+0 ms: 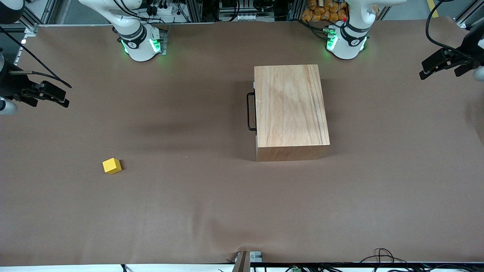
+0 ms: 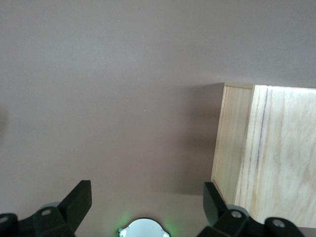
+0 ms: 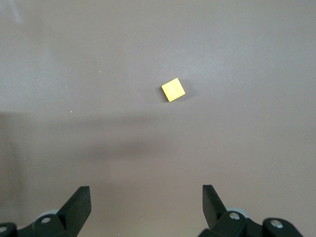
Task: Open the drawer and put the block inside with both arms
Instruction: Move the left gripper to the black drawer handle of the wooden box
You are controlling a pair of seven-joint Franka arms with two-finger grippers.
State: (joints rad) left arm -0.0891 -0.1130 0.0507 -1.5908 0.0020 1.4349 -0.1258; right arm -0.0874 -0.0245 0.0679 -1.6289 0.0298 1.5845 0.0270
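The drawer (image 1: 252,112) sits closed in its wooden box (image 1: 289,107); the yellow block (image 1: 112,166) lies nearer the camera toward the right arm's end of the table (image 1: 196,211). The left gripper (image 1: 440,64) and the right gripper (image 1: 47,94) hang over the table's ends, fingers (image 2: 79,200) apart.

Large plain wooden box (image 1: 290,110) sits upper centre of front frame on brown paper-covered table (image 1: 211,211), toward left arm's end; black U-shaped metal handle (image 1: 250,112) on its side facing right arm's end, drawer closed. Small bright yellow cube (image 1: 112,166) lower left of frame, nearer front camera than box, well apart. Right gripper (image 1: 56,95) at left edge, left gripper (image 1: 440,65) at upper right edge, both up over table ends
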